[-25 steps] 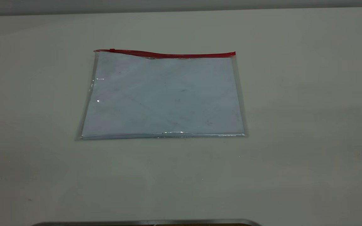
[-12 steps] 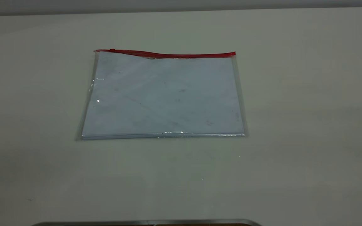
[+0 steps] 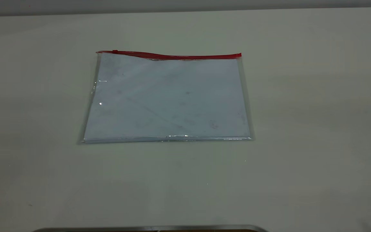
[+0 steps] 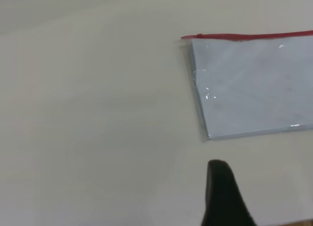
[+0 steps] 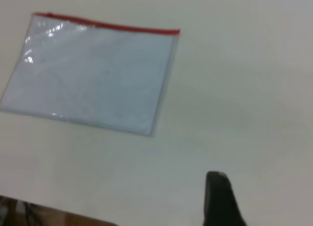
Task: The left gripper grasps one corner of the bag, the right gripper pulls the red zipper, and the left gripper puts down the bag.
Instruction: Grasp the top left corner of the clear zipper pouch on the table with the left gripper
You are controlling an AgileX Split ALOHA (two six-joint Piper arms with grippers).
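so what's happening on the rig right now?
Nothing is being handled. The bag lies flat on the table, white sheets inside, with the red zipper along its far edge and the slider near that view's left end. Neither arm appears in the exterior view. Each wrist view shows one black finger of its own tool, the left and the right, well short of the bag. No corner is grasped.

Own hardware visible, wrist cams only. My left gripper point(image 4: 226, 194): one finger point(image 4: 222, 187) showing, matte black, broad at base, tapering to a rounded tip; no markings or screws seen. My right gripper point(image 5: 222, 199): likewise one black tapered finger point(image 5: 218, 192), rounded tip w/ faint sheen. Second fingers out of frame.
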